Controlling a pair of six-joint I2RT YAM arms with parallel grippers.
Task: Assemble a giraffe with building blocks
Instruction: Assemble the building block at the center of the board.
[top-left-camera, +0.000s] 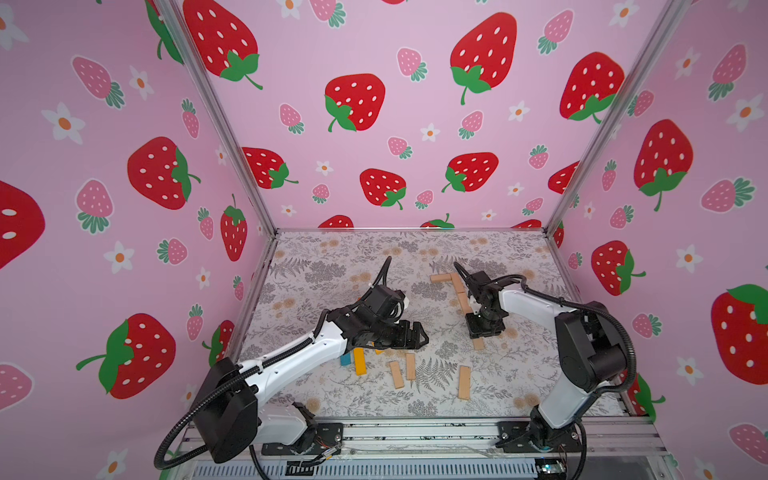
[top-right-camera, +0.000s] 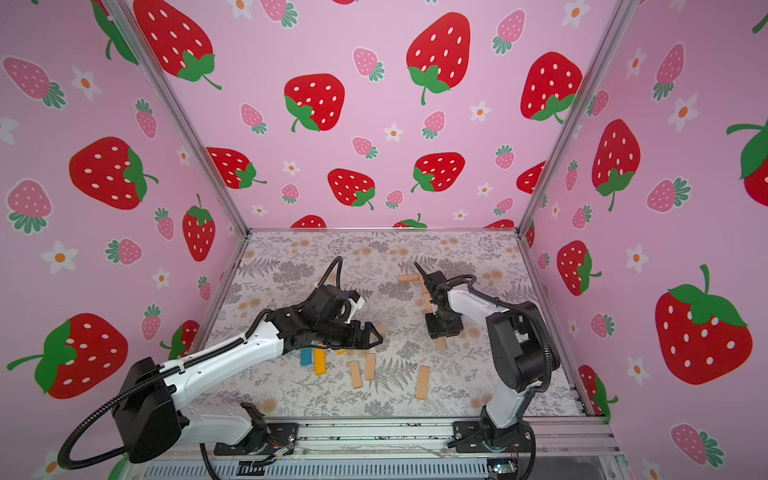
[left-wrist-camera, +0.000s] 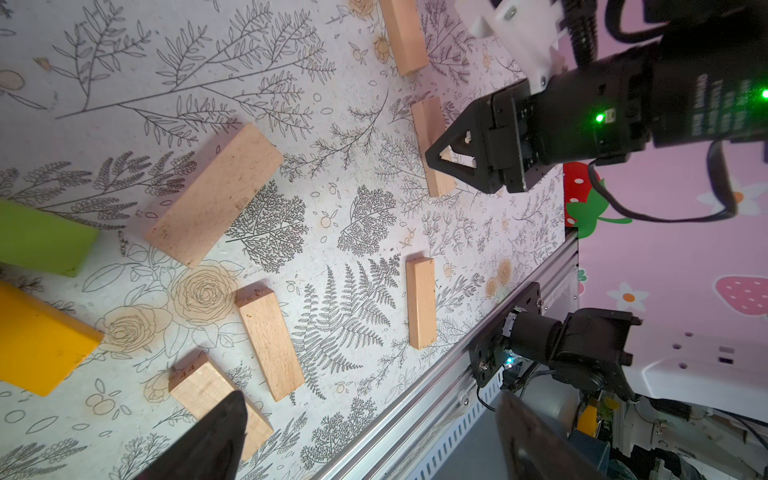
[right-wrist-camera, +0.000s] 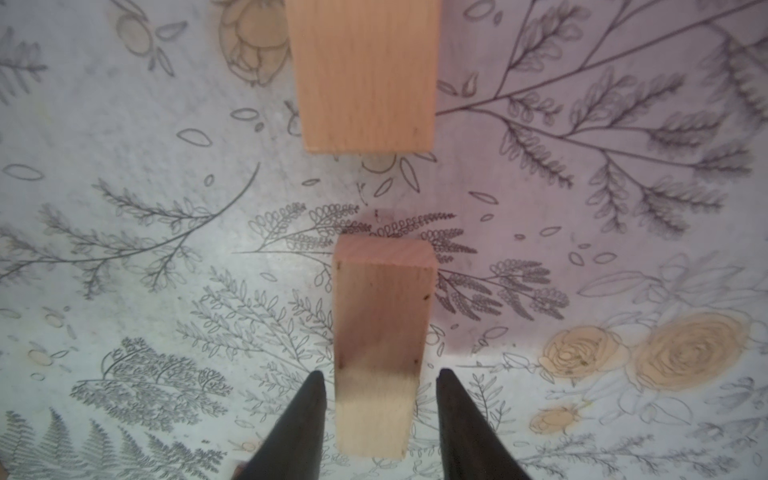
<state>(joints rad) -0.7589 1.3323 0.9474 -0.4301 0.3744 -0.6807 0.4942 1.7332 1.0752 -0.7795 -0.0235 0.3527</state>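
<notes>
The right end effector (right-wrist-camera: 378, 372) stood open around a tan block (right-wrist-camera: 380, 324) lying flat on the desk (right-wrist-camera: 124, 208), with its fingers near both sides but not touching. In a top view, a row of tan blocks (top-left-camera: 460, 291) lay at its 11 o'clock. The left end effector (top-left-camera: 424, 336) hung wide open and empty, and loose blocks (top-left-camera: 410, 365) lay at its 6 o'clock.

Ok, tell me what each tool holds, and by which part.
Nothing held: left tool gapes empty; right tool straddles one end of a tan block, gaps both sides.
</notes>
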